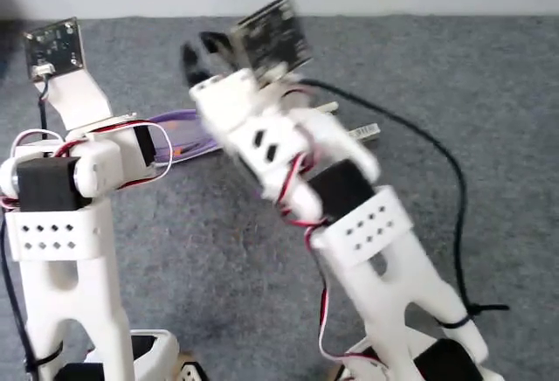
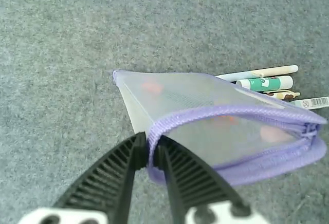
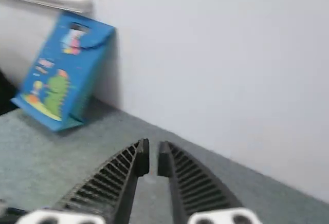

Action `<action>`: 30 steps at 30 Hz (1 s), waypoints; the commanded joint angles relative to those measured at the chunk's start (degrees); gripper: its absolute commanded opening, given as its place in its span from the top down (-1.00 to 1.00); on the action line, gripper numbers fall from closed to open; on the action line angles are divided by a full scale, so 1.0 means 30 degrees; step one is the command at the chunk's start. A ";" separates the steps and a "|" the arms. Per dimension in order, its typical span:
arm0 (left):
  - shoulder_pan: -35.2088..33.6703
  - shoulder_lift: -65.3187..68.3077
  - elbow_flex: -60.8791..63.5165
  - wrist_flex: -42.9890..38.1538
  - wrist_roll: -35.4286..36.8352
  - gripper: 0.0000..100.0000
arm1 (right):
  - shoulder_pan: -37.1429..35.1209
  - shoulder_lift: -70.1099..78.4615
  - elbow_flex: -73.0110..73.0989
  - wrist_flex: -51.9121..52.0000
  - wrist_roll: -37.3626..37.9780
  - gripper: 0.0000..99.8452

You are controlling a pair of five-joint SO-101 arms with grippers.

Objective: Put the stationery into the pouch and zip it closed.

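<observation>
Pouch [image 2: 205, 111]: zipper edge pinched tight by the left gripper [image 2: 152, 149]; right gripper [image 3: 153, 157] drawn closed, raised, nothing gripped

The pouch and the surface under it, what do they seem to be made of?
The pouch looks like thin, see-through plastic or fine mesh, since shapes show faintly through it; its purple edge looks like woven fabric tape. The grey surface looks like short-pile carpet or felt, matte and speckled.

White arms [image 1: 65, 250] [image 1: 384, 250], black ribbed claws [image 2: 150, 152] [image 3: 152, 157]

One pouch [image 2: 226, 131], four stationery pieces [image 2: 264, 83], one blue bag [image 3: 61, 70].
</observation>
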 commanded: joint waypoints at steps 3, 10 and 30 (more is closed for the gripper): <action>0.0088 0.0059 -0.0484 0.0088 0.0147 0.98 | 0.3004 0.0278 -0.2051 0.3707 -0.0850 0.98; 0.0088 0.0059 -0.0484 0.0088 0.0147 0.98 | 0.6432 0.2828 -0.2139 0.7165 0.0029 0.98; 0.0088 0.0059 -0.0366 0.0176 -0.0557 0.98 | 1.0125 1.7832 -1.1956 1.4755 1.1956 0.39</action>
